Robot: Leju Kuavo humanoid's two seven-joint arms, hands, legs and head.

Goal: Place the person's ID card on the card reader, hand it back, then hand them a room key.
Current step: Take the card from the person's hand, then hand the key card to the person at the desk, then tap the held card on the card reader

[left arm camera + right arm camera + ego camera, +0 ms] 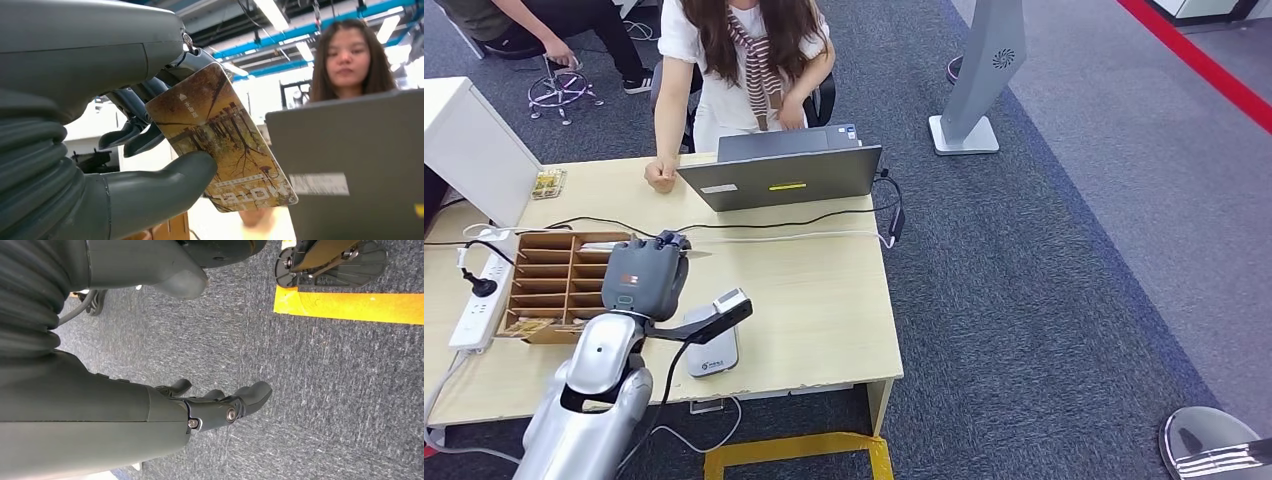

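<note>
The left hand (150, 150) pinches the room key (225, 145) upright between thumb and fingers, presenting it toward the person (744, 60) across the surface (824, 300); the right hand (220, 407) hangs empty, fingers apart.

Left arm raised forward over the surface (824, 300), left hand (646, 275) up, thumb and fingers (132, 132) pinching a room key (225, 140). Right arm hangs down, right hand (210, 405) empty, fingers loosely apart above the floor.
</note>
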